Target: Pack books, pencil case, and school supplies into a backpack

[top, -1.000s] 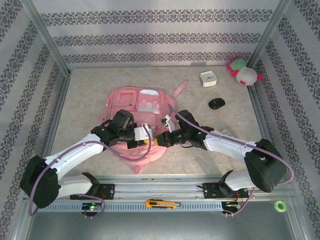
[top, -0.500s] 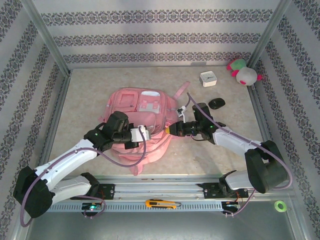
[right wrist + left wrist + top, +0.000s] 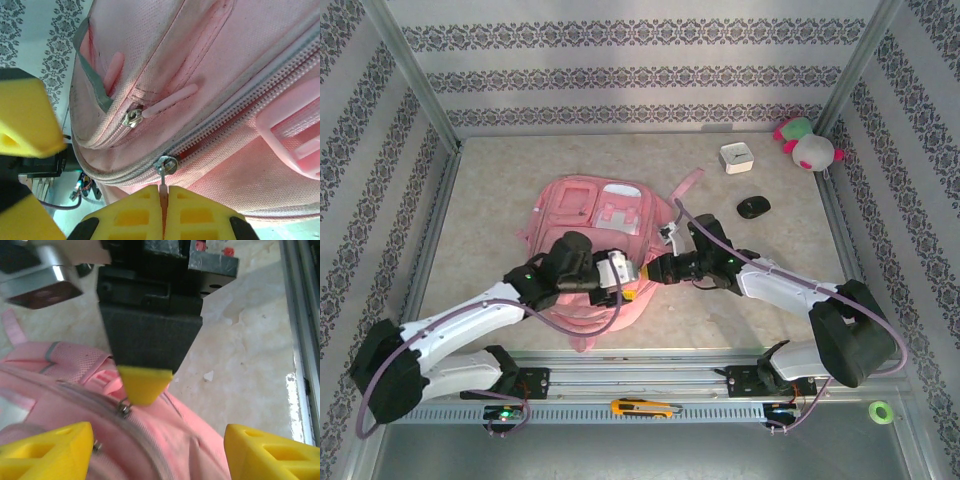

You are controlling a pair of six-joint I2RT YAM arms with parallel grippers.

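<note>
You are at the opening step, I judge. Your right gripper (image 3: 164,198) pinches the zipper pull (image 3: 163,181) of the pink backpack (image 3: 595,215), which lies flat in the middle of the table (image 3: 500,170). Your left gripper (image 3: 157,440) is partly open and empty above it. Nothing seems packed yet.

Pink-green plush toy (image 3: 808,145) in far rt corner; yellow box cutter (image 3: 640,408) on front rail, green tape roll (image 3: 880,411) nr rt end.
</note>
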